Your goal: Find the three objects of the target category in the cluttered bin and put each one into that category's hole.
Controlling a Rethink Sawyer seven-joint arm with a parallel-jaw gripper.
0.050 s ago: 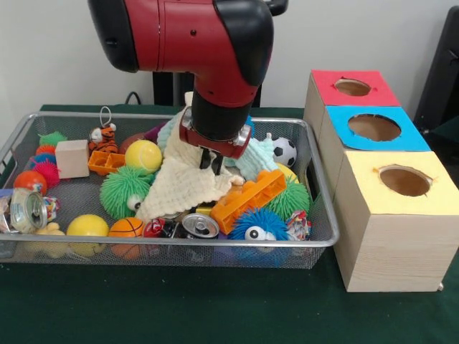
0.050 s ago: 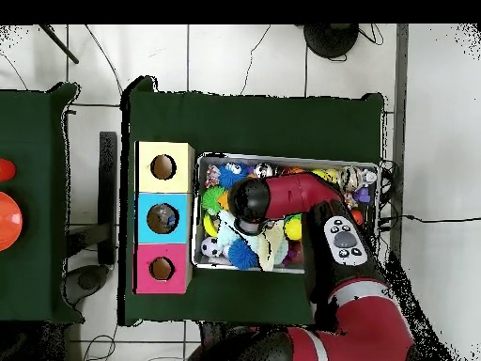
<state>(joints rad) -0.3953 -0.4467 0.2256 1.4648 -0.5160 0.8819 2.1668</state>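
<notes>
I have the gripper (image 1: pixel 211 160) low over the middle of the wire bin (image 1: pixel 324 215), its dark fingers (image 1: pixel 206 158) set close together with their tips right at the pale yellow cloth (image 1: pixel 188 183); the cloth peaks up toward them, but I cannot tell whether they are pinching it or merely touching it. The cloth drapes down and toward the camera from the fingers, spreading over the clutter. Just beside the fingers, on the side toward the boxes, an orange brick (image 1: pixel 249 200) lies tilted, and beyond it sits a small football (image 1: pixel 285 151). Below the fingertips, near the bin's front wall, lie a can (image 1: pixel 200 225) and a blue fuzzy ball (image 1: pixel 251 223) with an eye. On the other side of the fingers I see a yellow ball (image 1: pixel 143 155), a green spiky ball (image 1: pixel 125 190), an orange tray (image 1: pixel 105 162), a tiger toy (image 1: pixel 104 137) and a wooden block (image 1: pixel 72 158), with a small basketball (image 1: pixel 127 228) near the front. Outside the bin, well apart from the fingers, stand three boxes with holes in their tops: red (image 1: pixel 353 87), blue (image 1: pixel 374 127) and yellow (image 1: pixel 405 180). From overhead, the arm (image 2: pixel 301 193) covers much of the bin and the fingers are hidden beneath it.
</notes>
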